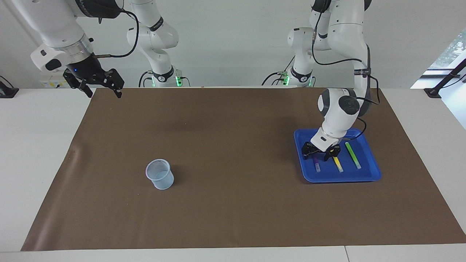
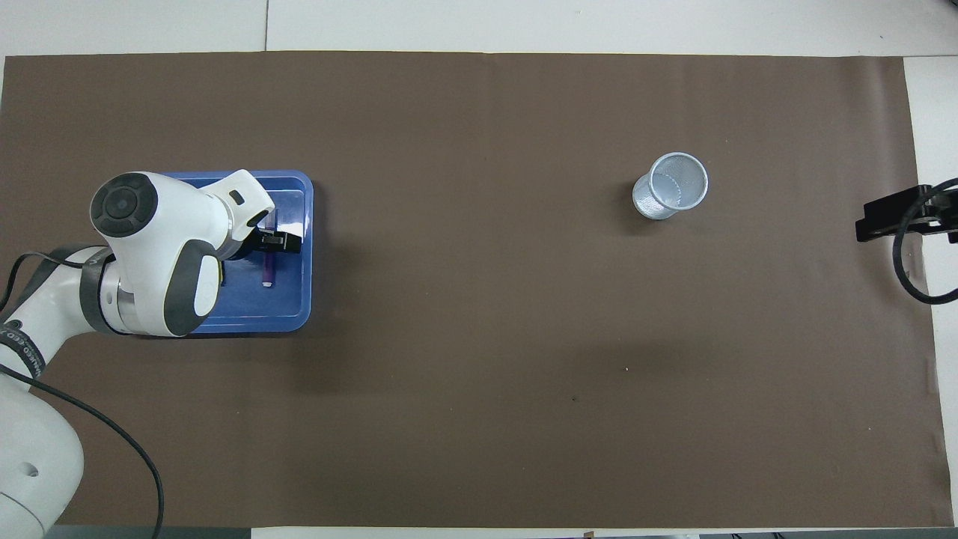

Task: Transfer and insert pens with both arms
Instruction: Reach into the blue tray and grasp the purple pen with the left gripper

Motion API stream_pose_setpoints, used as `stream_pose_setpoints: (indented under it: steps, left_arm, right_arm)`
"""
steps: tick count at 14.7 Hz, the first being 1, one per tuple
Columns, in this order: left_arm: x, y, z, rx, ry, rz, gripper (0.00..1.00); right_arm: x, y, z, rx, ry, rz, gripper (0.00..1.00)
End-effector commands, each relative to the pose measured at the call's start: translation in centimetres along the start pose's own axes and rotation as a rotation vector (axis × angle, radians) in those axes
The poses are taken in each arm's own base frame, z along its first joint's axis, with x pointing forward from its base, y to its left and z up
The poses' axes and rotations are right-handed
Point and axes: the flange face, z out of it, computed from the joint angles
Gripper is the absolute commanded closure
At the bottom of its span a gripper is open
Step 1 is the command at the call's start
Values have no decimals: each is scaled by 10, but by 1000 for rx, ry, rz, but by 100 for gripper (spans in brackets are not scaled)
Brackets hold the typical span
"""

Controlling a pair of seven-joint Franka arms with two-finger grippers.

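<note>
Brown paper covers the desk. Left hand (image 1: pixel 322 151) is low in the blue tray (image 1: pixel 371 174), fingers spread over the purple pen (image 1: pixel 316 164), gripping nothing; closing comes next. Right hand (image 1: pixel 97 84) waits, open.

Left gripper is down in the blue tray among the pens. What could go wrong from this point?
The left gripper, open, sits low in the blue tray over the purple pen, next to the yellow pen; closing could nudge or catch both. The mesh cup is narrow and light, so an insertion may tip it. The right gripper waits, raised.
</note>
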Motion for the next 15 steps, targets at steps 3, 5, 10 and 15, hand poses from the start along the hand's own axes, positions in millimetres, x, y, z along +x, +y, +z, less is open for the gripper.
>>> stream_pose_setpoints:
  steps: [3, 5, 10, 15]
  left_arm:
    - [-1, -5, 2, 16, 11, 4, 100]
    - [1, -8, -1, 16, 17, -5, 100]
    - [5, -15, -13, 18, 19, -27, 100]
    - [19, -22, -43, 18, 35, -115, 100]
  right_arm:
    - [3, -1, -2, 14, 4, -19, 0]
    - [4, -1, -2, 17, 11, -19, 0]
    - [3, -7, -2, 24, 7, -30, 0]
    - [0, -12, -1, 29, -3, -31, 0]
